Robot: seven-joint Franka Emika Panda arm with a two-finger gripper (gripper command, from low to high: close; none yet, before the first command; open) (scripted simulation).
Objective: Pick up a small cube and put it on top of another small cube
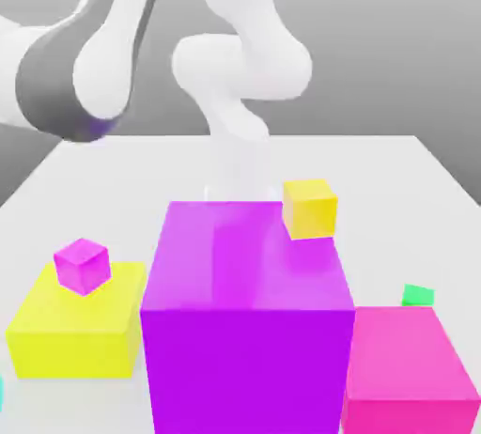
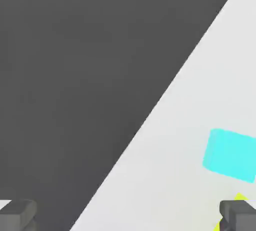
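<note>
Exterior view, biggest first: white bench (image 1: 432, 178), Panda arm (image 1: 240, 66) over its far side, then the big purple block (image 1: 246, 315) at centre front. Pink block (image 1: 409, 371) just beside it on the exterior view's right, flat yellow block (image 1: 75, 333) on the left with a small magenta cube (image 1: 82, 265) sitting on top. Small yellow-orange cube (image 1: 310, 207) stands on top of the purple block, near its far right corner. Tiny green cube (image 1: 418, 296) behind the pink block.

Hand view: small cyan cube (image 2: 231, 155) sits flat on the bench, skewed to the fingers, well in from the bench edge. Claw (image 2: 128, 215) fingertips stand wide apart with nothing between them; cube is off the line between them, nearer one fingertip (image 2: 239, 214).

Handling, my read: rigid, light, plain smooth faces, nothing fragile. Probably slick, so pinch two opposite flat side faces at mid-height, not corners. Yaw the wrist to square up with the cube first. The orange cube's top is about the same size, so placement needs centring.
</note>
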